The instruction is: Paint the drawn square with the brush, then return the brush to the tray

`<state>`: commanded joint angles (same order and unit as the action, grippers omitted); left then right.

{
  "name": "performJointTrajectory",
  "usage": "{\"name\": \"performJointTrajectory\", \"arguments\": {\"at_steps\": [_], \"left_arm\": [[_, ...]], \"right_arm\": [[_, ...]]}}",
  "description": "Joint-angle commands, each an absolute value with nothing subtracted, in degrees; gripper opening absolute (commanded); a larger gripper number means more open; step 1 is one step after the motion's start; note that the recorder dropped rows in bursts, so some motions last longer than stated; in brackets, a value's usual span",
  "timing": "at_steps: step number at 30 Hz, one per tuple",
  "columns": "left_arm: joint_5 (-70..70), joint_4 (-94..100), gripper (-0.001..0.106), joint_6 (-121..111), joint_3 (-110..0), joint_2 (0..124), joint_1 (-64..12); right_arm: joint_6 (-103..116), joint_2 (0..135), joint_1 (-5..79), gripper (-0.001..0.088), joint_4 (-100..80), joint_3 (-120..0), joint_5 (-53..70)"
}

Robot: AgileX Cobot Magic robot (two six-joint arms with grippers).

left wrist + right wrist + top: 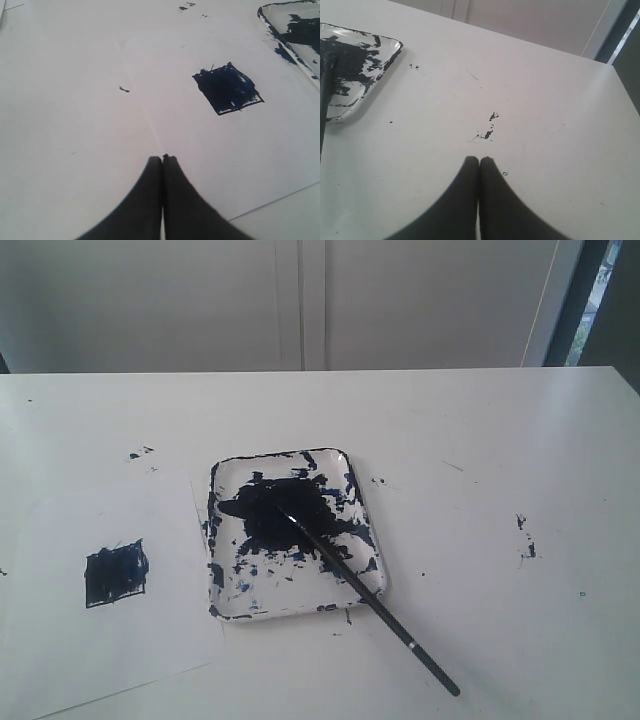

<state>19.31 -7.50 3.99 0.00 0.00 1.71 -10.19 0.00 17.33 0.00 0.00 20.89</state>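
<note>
Square point(116, 574) on paper point(100, 650), filled dark navy, thin white gap inside one outline edge; well apart from paper's edges. Tray point(232, 475) just right of paper, near middle of table point(480, 430). Brush point(365, 592) lying slantwise: tip in tray's paint blotch, handle crossing near right rim, butt end resting on table towards near edge. Left end effector point(162, 158) clenched, empty, over paper's edge, square ahead and apart. Right end effector point(479, 159) clenched, empty, over bare table right of tray, near specks point(489, 131). Broad open table on right side and behind tray.
</note>
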Motion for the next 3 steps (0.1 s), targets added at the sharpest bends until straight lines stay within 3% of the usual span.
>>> {"name": "performJointTrajectory", "arguments": {"at_steps": [3], "left_arm": [[19.3,-7.5,0.000,4.0,0.0,0.0,1.7]], "right_arm": [[-10.2,0.0,17.3,0.0000,0.0,0.0,20.9]]}}
